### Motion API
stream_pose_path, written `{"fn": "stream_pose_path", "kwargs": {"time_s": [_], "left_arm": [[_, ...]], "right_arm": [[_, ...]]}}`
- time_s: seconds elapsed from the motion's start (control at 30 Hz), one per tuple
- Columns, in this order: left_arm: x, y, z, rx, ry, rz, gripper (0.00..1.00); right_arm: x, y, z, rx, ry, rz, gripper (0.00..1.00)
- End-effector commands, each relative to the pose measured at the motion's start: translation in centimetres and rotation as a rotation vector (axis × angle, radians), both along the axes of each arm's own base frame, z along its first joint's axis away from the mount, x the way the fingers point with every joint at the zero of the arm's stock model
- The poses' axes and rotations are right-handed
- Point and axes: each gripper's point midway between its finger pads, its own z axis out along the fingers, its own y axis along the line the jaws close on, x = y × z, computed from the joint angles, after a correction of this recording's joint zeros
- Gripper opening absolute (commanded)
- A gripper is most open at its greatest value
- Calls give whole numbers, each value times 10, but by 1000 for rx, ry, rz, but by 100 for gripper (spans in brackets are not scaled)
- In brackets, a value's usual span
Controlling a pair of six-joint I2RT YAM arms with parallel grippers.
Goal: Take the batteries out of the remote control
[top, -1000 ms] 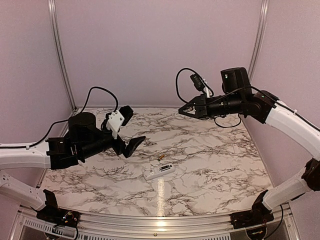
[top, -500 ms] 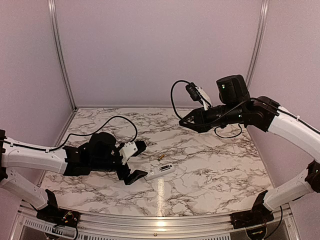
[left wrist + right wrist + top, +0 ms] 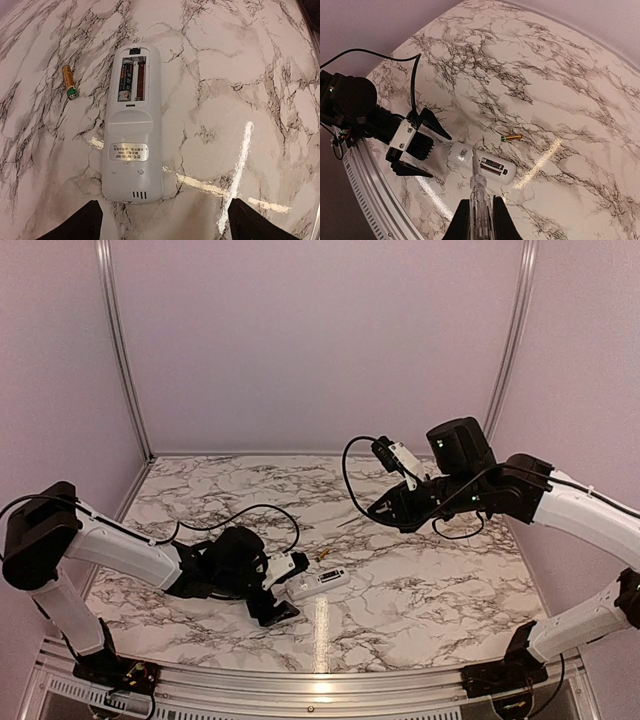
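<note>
Left wrist view: left gripper (image 3: 165, 217) is low over the grey-veined marble table (image 3: 260, 70), jaws spread wide, nothing between them. The slim white plastic remote control (image 3: 132, 145) lies flat just ahead of the fingertips, back face up, cover off. One dark-labelled battery (image 3: 126, 80) sits in the left slot. The slot beside it shows reddish-brown; cannot tell whether that is a cell. A loose gold battery (image 3: 69, 81) with a green end lies on the marble to the left of the compartment, apart from the remote.

Top external: a second ago the left gripper (image 3: 290, 590) hung high and left of the remote (image 3: 318, 583). It has since come down beside the remote's left end. Remote and loose battery (image 3: 323, 557) have not shifted.

Farther back, the right gripper (image 3: 380, 512) has dropped lower and toward the centre, still in the air. Its jaws are closed on a thin pale pen-like tool (image 3: 477, 190), with the tip pointing toward the remote.
</note>
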Motion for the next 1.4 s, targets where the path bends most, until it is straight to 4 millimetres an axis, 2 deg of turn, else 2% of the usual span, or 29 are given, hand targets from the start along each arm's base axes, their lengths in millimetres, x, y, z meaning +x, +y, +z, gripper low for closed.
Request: {"fn": "stream_pose_path", "kwargs": {"time_s": [0.0, 0.23, 0.43, 0.67, 0.83, 1.13, 1.37], "left_arm": [[21, -17, 11, -64, -45, 24, 91], [41, -20, 3, -67, -37, 50, 89], [49, -24, -8, -72, 4, 17, 81], [47, -27, -17, -37, 7, -42, 72], [42, -27, -21, -31, 11, -74, 72], [38, -18, -41, 37, 13, -96, 70], [38, -17, -40, 38, 4, -92, 55]], "right_arm": [[-1, -2, 4, 0, -27, -5, 0], [-2, -4, 0, -6, -13, -8, 0], [-1, -4, -2, -12, -17, -9, 0], [-1, -1, -9, -23, 1, -3, 0], [1, 1, -9, -26, -3, 2, 0], [0, 3, -19, -44, 16, 11, 0], [0, 0, -36, -69, 43, 1, 0]]}}
